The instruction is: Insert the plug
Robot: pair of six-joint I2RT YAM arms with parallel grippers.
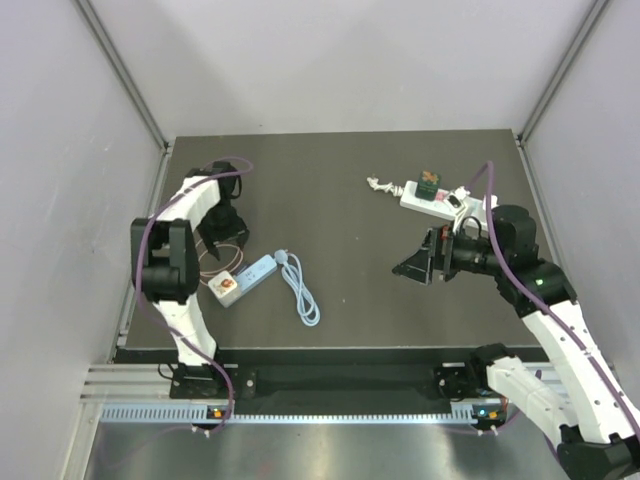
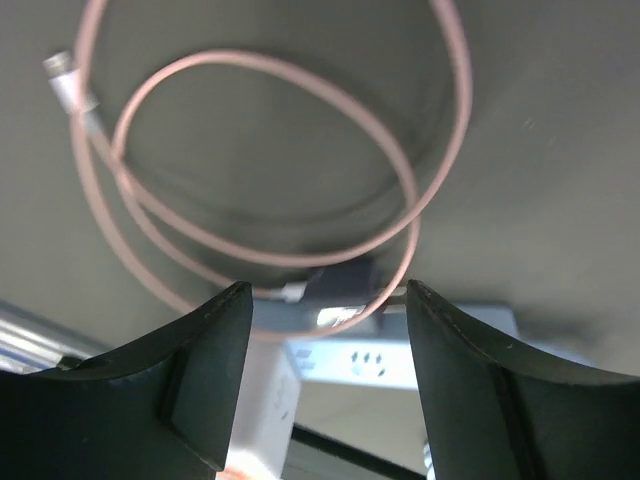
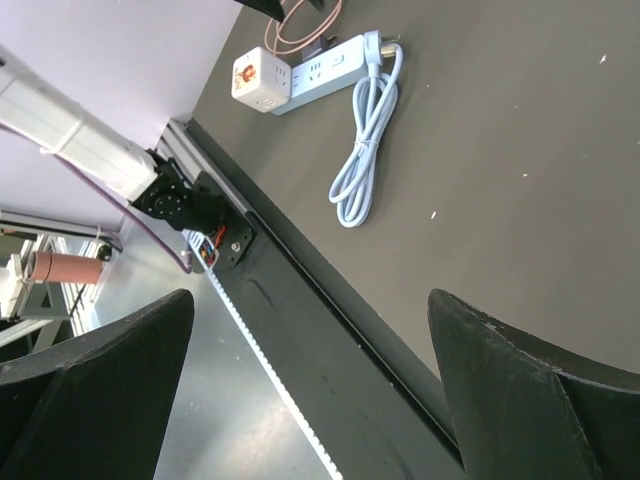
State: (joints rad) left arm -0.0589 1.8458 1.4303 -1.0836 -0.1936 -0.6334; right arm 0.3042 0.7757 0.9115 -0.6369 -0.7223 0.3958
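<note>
In the left wrist view a dark plug (image 2: 345,280) with a looped pink cable (image 2: 270,255) sits against the far edge of the light-blue power strip (image 2: 385,355). How deep it sits in the socket is not visible. My left gripper (image 2: 328,290) hovers just over it, open, fingers either side and touching nothing. From above, the left gripper (image 1: 224,243) is right behind the power strip (image 1: 252,271). My right gripper (image 1: 422,260) hangs open and empty over mid-table, right of centre, and its wrist view shows the power strip (image 3: 330,65) far off.
A white cube adapter (image 1: 226,287) is joined to the strip's near end, and the strip's own coiled pale cord (image 1: 300,290) lies to its right. A second white power strip (image 1: 436,200) with a small green-and-red block (image 1: 428,182) lies at the back right. Grey walls enclose the table.
</note>
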